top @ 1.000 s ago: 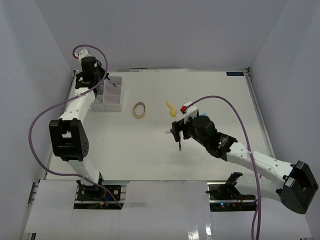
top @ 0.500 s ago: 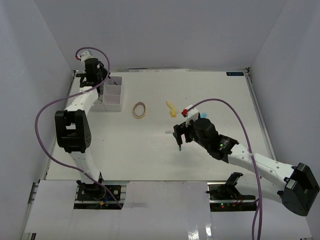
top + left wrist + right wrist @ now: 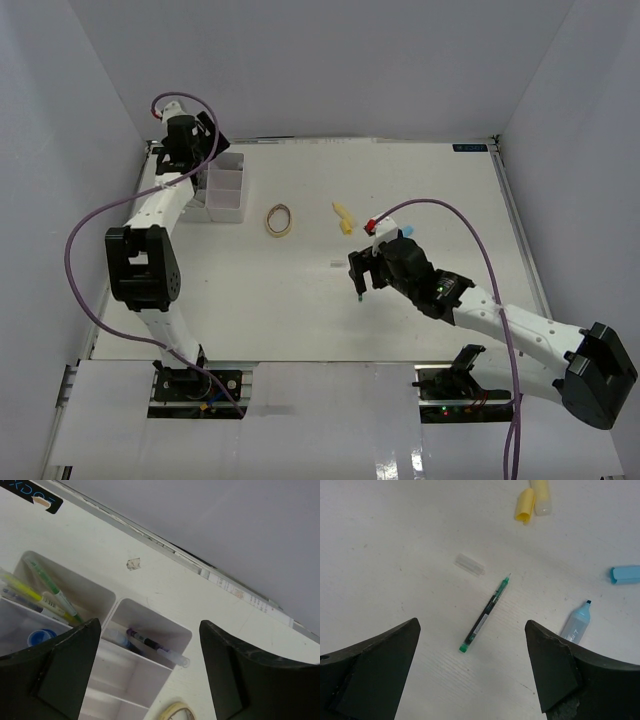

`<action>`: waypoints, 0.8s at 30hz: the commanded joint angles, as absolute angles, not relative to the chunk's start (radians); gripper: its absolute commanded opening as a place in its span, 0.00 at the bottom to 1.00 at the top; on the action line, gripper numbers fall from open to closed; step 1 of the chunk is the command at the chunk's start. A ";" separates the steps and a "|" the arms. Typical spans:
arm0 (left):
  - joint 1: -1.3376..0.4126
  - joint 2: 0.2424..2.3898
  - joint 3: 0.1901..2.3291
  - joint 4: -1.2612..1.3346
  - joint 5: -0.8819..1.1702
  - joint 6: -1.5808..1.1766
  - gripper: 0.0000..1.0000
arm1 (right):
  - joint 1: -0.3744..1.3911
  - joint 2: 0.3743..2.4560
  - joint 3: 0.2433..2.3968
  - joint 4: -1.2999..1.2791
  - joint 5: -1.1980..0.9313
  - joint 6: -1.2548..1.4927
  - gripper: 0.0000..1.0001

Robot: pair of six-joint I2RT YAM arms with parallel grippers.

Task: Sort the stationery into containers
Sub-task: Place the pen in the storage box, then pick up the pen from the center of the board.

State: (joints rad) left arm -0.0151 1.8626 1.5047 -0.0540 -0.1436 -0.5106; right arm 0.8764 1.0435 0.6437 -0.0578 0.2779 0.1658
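Note:
The white tray (image 3: 226, 206) stands at the far left, and my left gripper (image 3: 204, 148) hovers open just above it. In the left wrist view a purple pen with a clear cap (image 3: 154, 646) leans in a corner compartment of the tray (image 3: 131, 667), free of my fingers. Green and yellow highlighters (image 3: 51, 592) and a blue-capped bottle (image 3: 41, 636) lie in neighbouring compartments. My right gripper (image 3: 360, 273) is open over a green pen (image 3: 484, 616) that lies flat on the table. Around that pen are a clear cap (image 3: 470, 564), a light blue marker (image 3: 576, 622) and its blue cap (image 3: 625, 574).
A tan ring (image 3: 279, 219) lies on the table right of the tray. A yellow marker with its cap off (image 3: 343, 217) lies further right. The enclosure walls stand close behind and left of the tray.
My left gripper has opened and the purple pen it held now rests in the tray. My right gripper has shifted slightly nearer over the green pen.

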 commanded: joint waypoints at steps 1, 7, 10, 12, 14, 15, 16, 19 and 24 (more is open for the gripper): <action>-0.011 1.711 1.529 -0.119 -0.106 -0.488 0.91 | 0.871 1.072 0.676 -0.113 0.330 0.239 0.92; -0.011 1.500 1.402 -0.207 0.066 -0.520 0.98 | 0.868 1.141 0.701 -0.187 0.368 0.351 0.99; -0.012 1.401 1.313 -0.236 0.188 -0.534 0.98 | 0.864 1.179 0.699 -0.193 0.362 0.386 0.95; -0.015 1.337 1.235 -0.245 0.245 -0.531 0.98 | 0.862 1.199 0.701 -0.195 0.357 0.406 0.93; -0.020 1.298 1.186 -0.271 0.301 -0.508 0.98 | 0.861 1.236 0.704 -0.195 0.351 0.420 0.90; -0.023 1.258 1.133 -0.279 0.311 -0.500 0.98 | 0.861 1.249 0.704 -0.196 0.350 0.434 0.87; -0.023 1.238 1.100 -0.282 0.322 -0.485 0.98 | 0.861 1.276 0.707 -0.196 0.350 0.443 0.86; -0.029 1.174 0.984 -0.278 0.313 -0.463 0.98 | 0.859 1.334 0.719 -0.204 0.351 0.474 0.81; -0.034 1.150 0.884 -0.268 0.302 -0.443 0.98 | 0.861 1.426 0.755 -0.221 0.348 0.502 0.73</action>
State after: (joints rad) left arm -0.0296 1.1854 0.8986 -0.2737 0.2787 -0.4732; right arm 0.8635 1.3956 0.6983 -0.2028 0.3370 0.4587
